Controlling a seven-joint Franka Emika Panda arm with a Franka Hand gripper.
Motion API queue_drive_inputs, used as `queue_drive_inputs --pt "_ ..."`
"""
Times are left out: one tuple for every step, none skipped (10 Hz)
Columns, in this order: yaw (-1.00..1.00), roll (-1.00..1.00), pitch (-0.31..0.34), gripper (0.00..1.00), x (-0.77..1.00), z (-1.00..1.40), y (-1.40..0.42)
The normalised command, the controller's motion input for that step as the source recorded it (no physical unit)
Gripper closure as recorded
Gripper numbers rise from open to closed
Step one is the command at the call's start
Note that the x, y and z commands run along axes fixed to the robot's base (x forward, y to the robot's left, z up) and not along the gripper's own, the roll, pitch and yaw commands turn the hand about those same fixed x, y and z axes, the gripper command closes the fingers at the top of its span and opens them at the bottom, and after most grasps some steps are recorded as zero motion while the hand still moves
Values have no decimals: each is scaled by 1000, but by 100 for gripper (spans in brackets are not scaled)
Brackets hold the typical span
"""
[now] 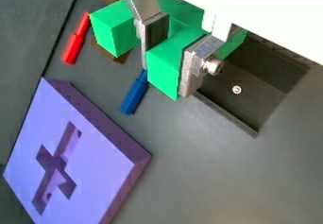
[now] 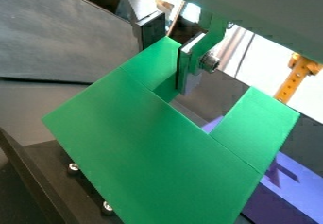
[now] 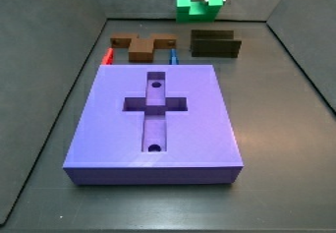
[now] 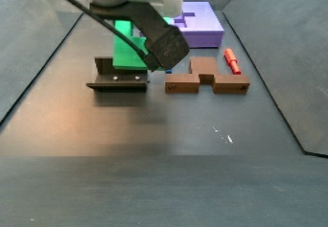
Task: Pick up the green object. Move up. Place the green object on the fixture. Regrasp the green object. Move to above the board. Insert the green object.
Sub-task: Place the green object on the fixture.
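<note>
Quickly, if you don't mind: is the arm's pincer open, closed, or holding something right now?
Pincer: closed on the bright green notched plastic block, held in the air above the dark L-shaped fixture.

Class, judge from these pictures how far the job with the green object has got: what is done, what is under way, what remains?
Done: the green object is picked up and lifted, gripped in the gripper jaws. In hand: it hangs above the fixture, not yet set on it. Left: placing, regrasping, moving over the board and inserting; its cross recess looks empty.
</note>
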Motion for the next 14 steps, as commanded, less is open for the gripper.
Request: queue_drive_inputs --pt "0 0 0 100 654 -229 0" --pt "11 74 14 100 589 -289 -26" --pt "3 143 46 100 720 -286 -129" --pt "0 134 71 100 751 -251 -194" --pt "0 0 131 100 771 -140 -200" --pt "0 -103 146 100 751 -166 -137" --pt "0 -243 54 100 629 -360 0" --pt "0 -237 0 100 463 -591 34" --pt "0 -314 0 100 466 -509 31" --pt "0 -331 3 100 560 -369 0" --pt "0 -251 0 100 500 -269 0" --pt "0 0 -6 100 0 0 0" --pt "0 11 0 100 0 0 0" --pt "0 49 0 100 0 0 0"
